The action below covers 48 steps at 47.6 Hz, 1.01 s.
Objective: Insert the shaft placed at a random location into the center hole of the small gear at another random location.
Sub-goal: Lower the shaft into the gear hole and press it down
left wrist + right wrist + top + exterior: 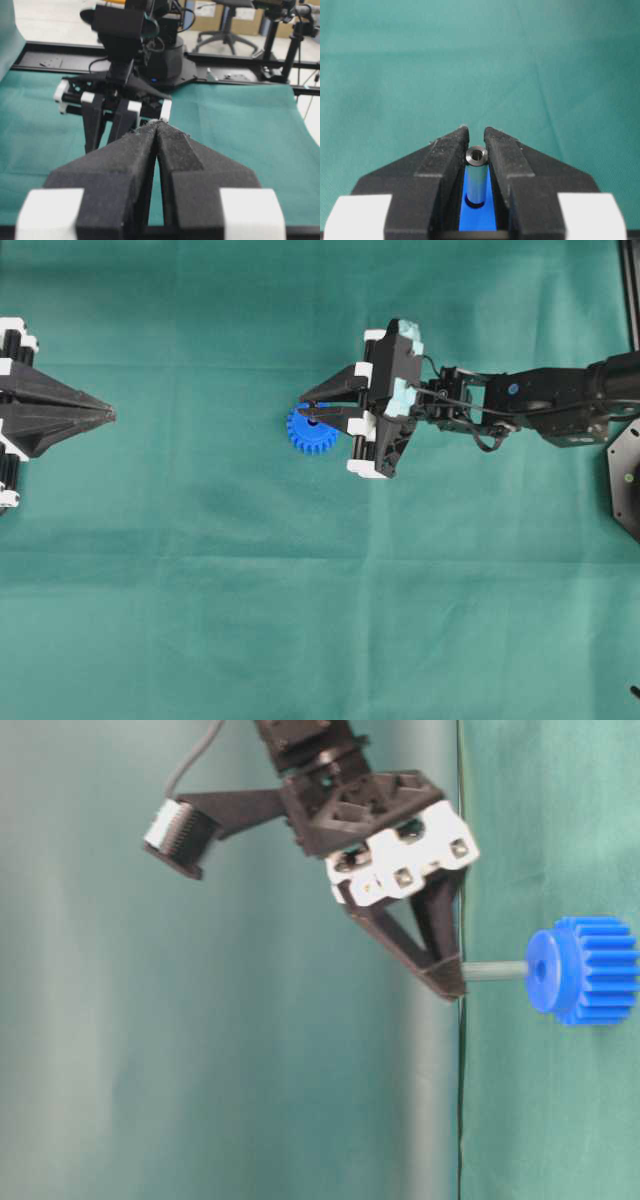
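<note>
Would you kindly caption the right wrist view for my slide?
Right tool holding the shaft upright, its lower end at the center hole of the small gear.

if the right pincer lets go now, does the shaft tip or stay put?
Probably stays: the shaft already sits in the gear's hole. Its smooth metal looks slippery, so it could slide in the pincer. The gear lies flat, unlikely to roll.

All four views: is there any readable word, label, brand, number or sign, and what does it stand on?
None can be read.
The small gear, the shaft and both grippers carry no markings.
In the left wrist view, pale papers on the boxes behind the table are too blurred to read.
</note>
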Each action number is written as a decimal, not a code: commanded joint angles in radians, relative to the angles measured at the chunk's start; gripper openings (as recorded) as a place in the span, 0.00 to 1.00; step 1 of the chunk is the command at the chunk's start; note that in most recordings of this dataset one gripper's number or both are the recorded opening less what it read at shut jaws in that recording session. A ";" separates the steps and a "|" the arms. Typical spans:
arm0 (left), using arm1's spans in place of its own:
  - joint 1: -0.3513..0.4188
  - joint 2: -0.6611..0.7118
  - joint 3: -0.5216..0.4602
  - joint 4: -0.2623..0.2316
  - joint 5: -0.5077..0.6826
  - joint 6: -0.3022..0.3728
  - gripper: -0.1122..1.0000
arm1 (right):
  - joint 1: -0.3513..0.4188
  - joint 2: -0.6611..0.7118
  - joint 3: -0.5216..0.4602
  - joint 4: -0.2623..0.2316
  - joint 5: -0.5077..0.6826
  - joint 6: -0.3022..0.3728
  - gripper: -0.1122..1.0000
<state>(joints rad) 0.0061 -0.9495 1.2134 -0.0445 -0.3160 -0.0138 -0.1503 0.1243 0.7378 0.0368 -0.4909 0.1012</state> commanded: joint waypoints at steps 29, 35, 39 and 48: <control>0.002 0.008 -0.008 -0.002 -0.011 0.002 0.10 | 0.003 0.058 -0.023 0.014 -0.025 0.006 0.34; 0.002 0.008 -0.008 -0.002 -0.009 0.002 0.10 | 0.003 0.075 -0.026 0.014 -0.025 0.008 0.34; 0.002 0.008 -0.008 -0.002 -0.011 0.002 0.10 | 0.003 0.086 -0.028 0.014 -0.025 0.008 0.34; 0.002 0.008 -0.005 -0.002 -0.011 0.002 0.10 | 0.005 0.092 -0.028 0.014 -0.025 0.008 0.34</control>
<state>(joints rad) 0.0061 -0.9480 1.2180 -0.0430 -0.3175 -0.0138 -0.1488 0.2301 0.7302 0.0476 -0.5047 0.1074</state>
